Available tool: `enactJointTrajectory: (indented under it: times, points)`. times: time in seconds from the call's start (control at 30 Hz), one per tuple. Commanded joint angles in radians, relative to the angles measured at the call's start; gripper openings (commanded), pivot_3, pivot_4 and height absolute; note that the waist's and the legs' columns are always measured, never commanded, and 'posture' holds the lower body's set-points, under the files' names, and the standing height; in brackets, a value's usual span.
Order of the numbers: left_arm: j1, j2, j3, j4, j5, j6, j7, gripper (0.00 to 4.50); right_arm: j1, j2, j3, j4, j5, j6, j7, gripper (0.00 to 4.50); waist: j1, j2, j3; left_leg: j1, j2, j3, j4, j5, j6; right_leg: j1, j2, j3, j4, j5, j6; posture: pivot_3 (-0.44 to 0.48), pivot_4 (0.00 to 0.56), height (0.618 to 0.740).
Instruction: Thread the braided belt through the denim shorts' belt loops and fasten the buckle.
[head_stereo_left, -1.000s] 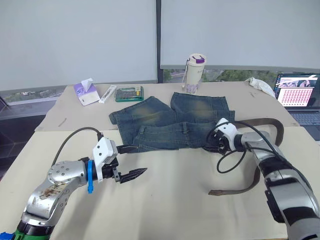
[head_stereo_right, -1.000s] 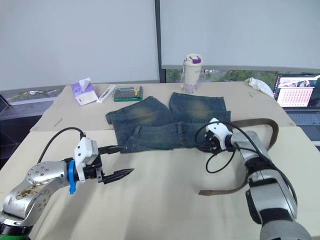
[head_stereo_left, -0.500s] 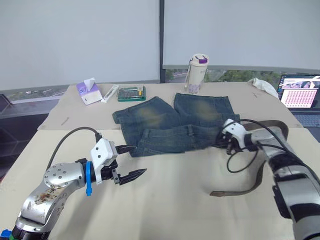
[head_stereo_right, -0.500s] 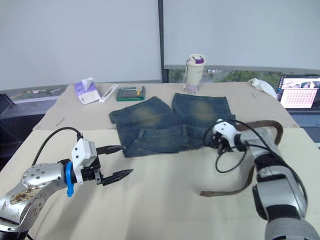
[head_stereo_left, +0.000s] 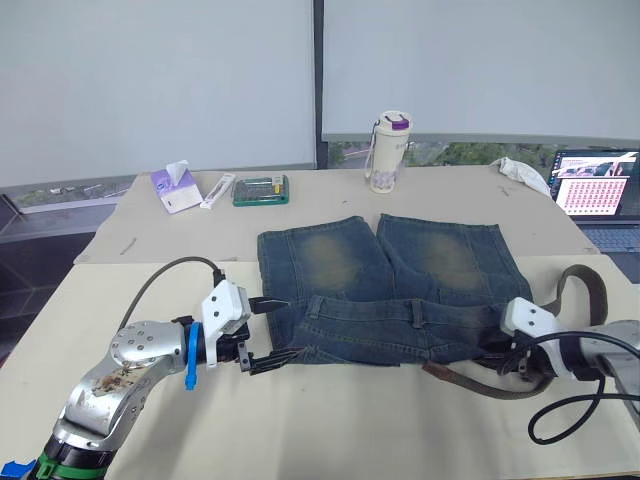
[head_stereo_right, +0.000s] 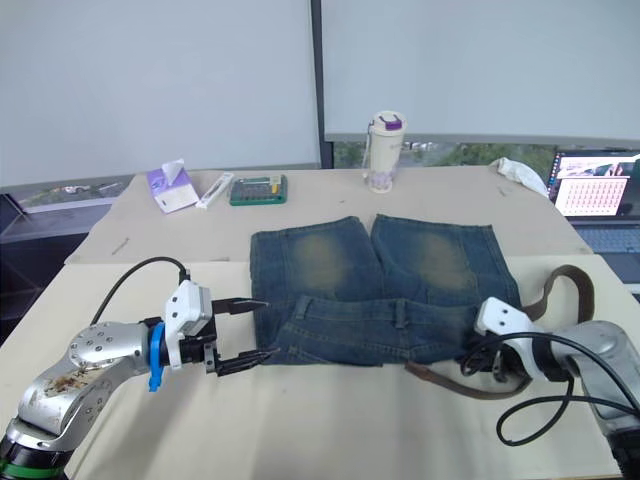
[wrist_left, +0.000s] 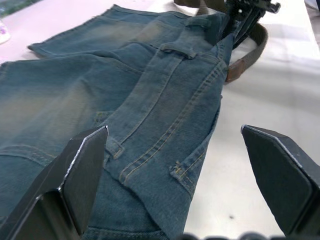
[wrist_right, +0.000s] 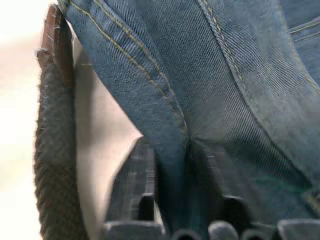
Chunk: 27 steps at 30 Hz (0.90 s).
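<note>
The denim shorts (head_stereo_left: 385, 290) lay flat at the centre of the frame on the cream table (head_stereo_left: 330, 420), legs toward the top of the frame and waistband toward the bottom, the waistband's long axis running left to right.

The left gripper (head_stereo_left: 266, 332), at lower left, had its fingers wide apart, straddling the left corner of the waistband without closing on it; in the left wrist view both black fingers (wrist_left: 85, 170) stood clear either side of the cloth.

The right gripper (head_stereo_right: 478, 362), at lower right, was clamped on the right corner of the waistband; in the right wrist view a fold of denim sat pinched between its fingers (wrist_right: 135, 185).

The braided belt (head_stereo_left: 470, 380) lay just beside that corner. Its leather-tipped end rested on the table right of centre, close under the waistband edge, and the strap ran right beneath the right gripper, then looped up toward the right edge of the frame. No part of it was through the belt loops (head_stereo_left: 416, 315), and the buckle could not be made out.

Judgement: the belt end lay nearest the right gripper, which was occupied with the cloth. The coming move would turn on bringing that tip to the first loop, in line with the waistband.

Materials: the denim was limp and faded yellowish on both legs, with raised seams. The belt was dark brown, coarsely woven and flexible.
</note>
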Motion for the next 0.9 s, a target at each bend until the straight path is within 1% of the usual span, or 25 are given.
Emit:
enactJointTrajectory:
  times: [0.03,0.07,0.1,0.17,0.23,0.3,0.37,0.4,0.57,0.6,0.67,0.7,0.73,0.8,0.9]
  points:
    - [-0.025,0.004,-0.005,-0.004,0.007,-0.022,-0.024,4.50,0.013,-0.041,-0.137,-0.084,0.065,0.044,-0.025,2.96,-0.002,0.000,0.000,0.000,0.000,0.000,0.000,0.000,0.000,0.000,0.000,0.000,0.000,0.000,0.000,0.000,0.150,0.740]
    - [-0.029,0.005,-0.012,0.000,0.008,-0.023,-0.031,4.50,0.031,-0.059,-0.184,-0.102,0.089,0.075,-0.014,3.32,-0.002,0.000,0.000,0.000,0.000,0.000,0.000,0.000,0.000,0.000,0.000,0.000,0.000,0.000,0.000,0.000,0.150,0.740]
    - [-0.032,0.006,-0.021,0.002,0.009,-0.025,-0.043,4.50,0.080,-0.093,-0.246,-0.144,0.134,0.144,0.040,3.60,-0.001,0.000,0.001,0.000,0.000,-0.001,0.000,0.000,0.000,0.000,0.000,0.000,0.000,0.000,0.000,0.000,0.150,0.740]
    - [-0.036,0.009,-0.033,0.006,0.009,-0.027,-0.060,4.50,0.157,-0.139,-0.327,-0.215,0.209,0.237,0.117,4.34,0.009,0.000,0.001,0.000,-0.001,0.000,0.001,0.000,0.000,0.000,-0.001,-0.001,-0.001,0.000,0.000,0.000,0.150,0.740]
    - [-0.034,0.015,-0.049,0.007,0.009,-0.029,-0.085,4.50,0.198,-0.149,-0.374,-0.305,0.298,0.340,0.136,4.34,0.010,-0.001,0.002,-0.001,-0.001,0.000,0.001,0.000,0.000,0.001,-0.001,0.000,-0.001,0.000,0.000,0.000,0.150,0.740]
    - [-0.030,0.021,-0.069,0.005,0.015,-0.031,-0.108,4.50,0.241,-0.147,-0.378,-0.382,0.352,0.409,0.134,4.34,0.005,-0.003,0.002,0.000,0.001,0.000,0.001,0.000,0.001,0.002,0.000,-0.001,-0.001,0.000,0.001,0.000,0.150,0.740]
    - [-0.026,0.030,-0.092,0.001,0.031,-0.035,-0.129,4.50,0.303,-0.145,-0.316,-0.423,0.312,0.393,0.109,4.34,0.005,-0.003,0.002,-0.001,0.001,0.000,0.001,0.000,0.001,0.002,0.001,-0.001,-0.001,-0.001,0.002,0.000,0.150,0.740]
    - [-0.024,0.033,-0.099,0.000,0.038,-0.039,-0.136,4.50,0.315,-0.140,-0.282,-0.418,0.282,0.368,0.085,4.34,0.005,-0.003,0.002,-0.001,0.001,0.000,0.001,-0.001,0.001,0.002,0.001,-0.001,-0.001,-0.004,0.006,0.000,0.150,0.740]
    - [-0.030,0.030,-0.108,0.010,0.064,-0.057,-0.142,4.50,0.285,-0.098,-0.111,-0.305,0.132,0.224,-0.048,4.34,0.005,-0.006,0.004,-0.001,0.000,0.001,0.001,0.000,0.001,0.001,-0.001,0.000,-0.001,-0.005,0.007,0.000,0.150,0.740]
    - [-0.033,0.029,-0.108,0.010,0.065,-0.058,-0.141,4.50,0.277,-0.095,-0.084,-0.285,0.108,0.209,-0.066,4.10,0.005,-0.006,0.004,-0.001,0.000,0.000,0.001,0.000,0.001,0.001,-0.001,0.000,-0.001,-0.005,0.007,0.000,0.150,0.740]
    - [-0.036,0.028,-0.106,0.008,0.064,-0.056,-0.142,4.50,0.269,-0.099,-0.053,-0.260,0.076,0.174,-0.080,3.49,0.006,-0.006,0.005,-0.001,0.000,0.000,0.001,0.000,0.001,0.001,-0.001,0.000,-0.001,-0.004,0.006,0.000,0.150,0.740]
    - [-0.035,0.027,-0.105,0.007,0.064,-0.056,-0.143,4.50,0.271,-0.108,-0.040,-0.255,0.071,0.163,-0.072,3.20,0.007,-0.006,0.005,-0.001,0.000,0.000,0.001,0.000,0.001,0.001,-0.001,0.000,-0.001,-0.003,0.004,0.000,0.150,0.740]
    - [-0.034,0.027,-0.106,0.008,0.064,-0.060,-0.147,4.50,0.275,-0.113,-0.036,-0.258,0.074,0.155,-0.060,2.81,0.007,-0.006,0.005,-0.001,0.000,0.000,0.001,0.000,0.001,0.001,-0.001,0.000,-0.001,-0.002,0.003,0.000,0.150,0.740]
    - [-0.033,0.026,-0.107,0.012,0.062,-0.068,-0.159,4.50,0.292,-0.120,-0.044,-0.284,0.098,0.159,-0.034,2.14,0.007,-0.007,0.005,-0.001,0.000,0.000,0.001,0.000,0.001,0.001,-0.001,0.000,-0.001,-0.002,0.003,0.000,0.150,0.740]
    - [-0.034,0.009,-0.115,0.029,0.049,-0.073,-0.178,4.50,0.327,-0.129,-0.104,-0.337,0.155,0.186,0.006,1.12,0.008,-0.006,0.005,-0.001,0.000,0.000,0.001,0.000,0.001,0.001,0.000,-0.001,-0.001,-0.003,0.004,0.000,0.150,0.740]
